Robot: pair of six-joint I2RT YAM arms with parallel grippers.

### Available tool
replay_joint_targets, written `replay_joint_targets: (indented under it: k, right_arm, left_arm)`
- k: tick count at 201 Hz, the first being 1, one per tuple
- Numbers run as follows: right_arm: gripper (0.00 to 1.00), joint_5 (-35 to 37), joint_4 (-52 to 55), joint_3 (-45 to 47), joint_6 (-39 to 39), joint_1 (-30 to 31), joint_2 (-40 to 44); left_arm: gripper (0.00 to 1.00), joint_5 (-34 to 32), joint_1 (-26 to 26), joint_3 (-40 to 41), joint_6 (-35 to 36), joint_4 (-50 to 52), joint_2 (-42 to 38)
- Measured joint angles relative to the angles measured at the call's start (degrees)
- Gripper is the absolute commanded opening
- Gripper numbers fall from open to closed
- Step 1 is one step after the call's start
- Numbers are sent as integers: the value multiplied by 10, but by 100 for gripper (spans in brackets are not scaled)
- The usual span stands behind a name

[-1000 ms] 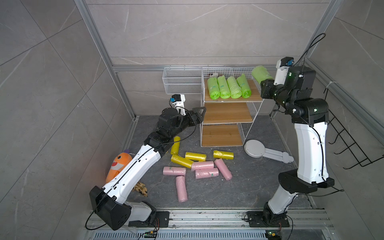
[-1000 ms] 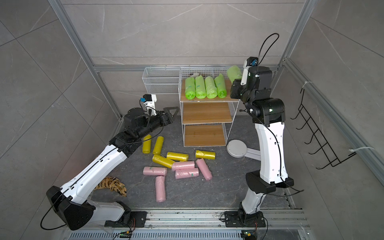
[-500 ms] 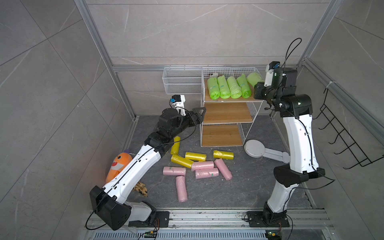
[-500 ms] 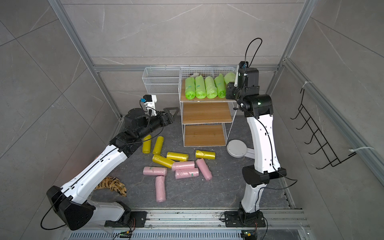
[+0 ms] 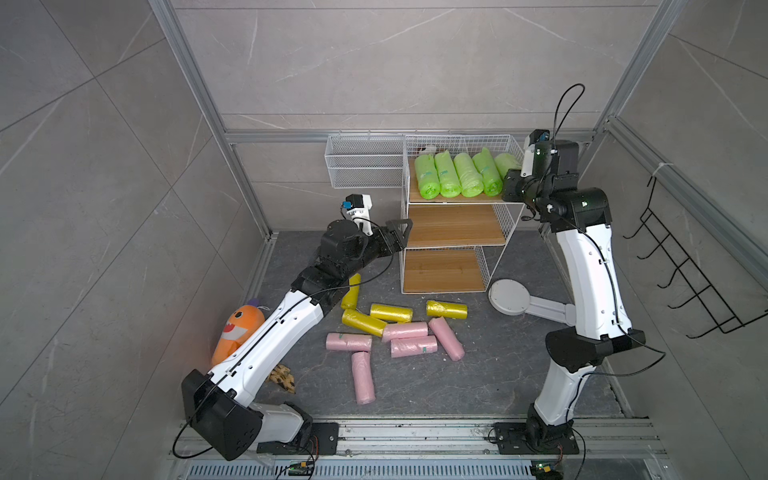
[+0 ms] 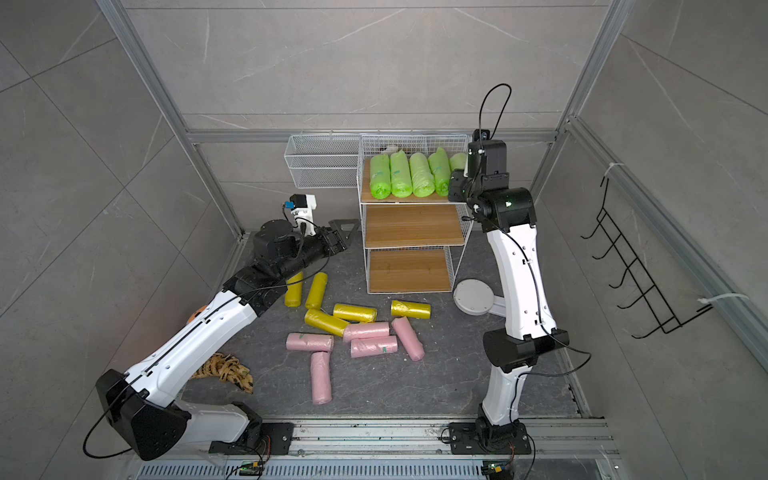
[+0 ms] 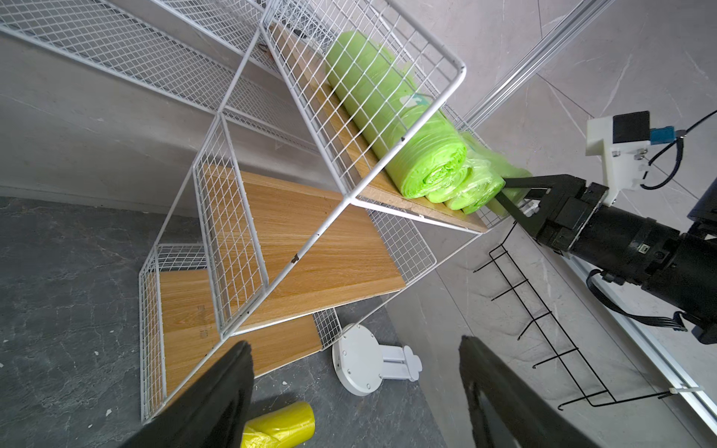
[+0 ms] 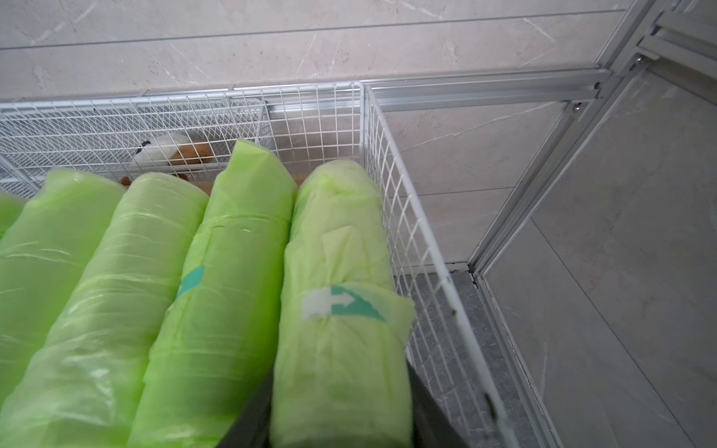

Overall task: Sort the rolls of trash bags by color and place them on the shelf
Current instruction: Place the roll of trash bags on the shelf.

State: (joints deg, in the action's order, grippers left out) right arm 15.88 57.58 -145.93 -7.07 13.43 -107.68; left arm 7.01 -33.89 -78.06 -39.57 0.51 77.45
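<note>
The right gripper [image 7: 506, 192] holds the fifth green roll [image 8: 337, 252], laid on the top board of the shelf [image 5: 453, 226] beside four green rolls [image 5: 455, 174]. Its arm reaches up high. Five yellow rolls [image 5: 390, 312] and five pink rolls [image 5: 348, 341] wait on the floor [image 5: 436, 386]. The left gripper [image 5: 402, 232] is wide open and empty, high beside the shelf.

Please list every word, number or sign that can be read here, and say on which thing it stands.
Words, brands, numbers: none readable.
White arrow, no letters: on the teal-and-white sticker of the outermost green roll on the shelf.
Teal label on the neighbouring green roll: partly hidden, nothing readable.
Small stickers on the pink rolls: too small to read.
</note>
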Motion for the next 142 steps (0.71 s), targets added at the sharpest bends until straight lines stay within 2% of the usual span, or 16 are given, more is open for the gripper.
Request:
replay_joint_targets:
  k: [72, 117, 142]
  right_arm:
    - [57, -5, -9, 1, -9, 0, 5]
    - [58, -27, -9, 2, -9, 0, 36]
    - [54, -50, -7, 15, -11, 0, 67]
  left_arm:
    - [86, 7, 0, 11, -1, -7, 0]
    - [86, 7, 0, 13, -1, -7, -1]
    - [87, 7, 0, 13, 0, -5, -2]
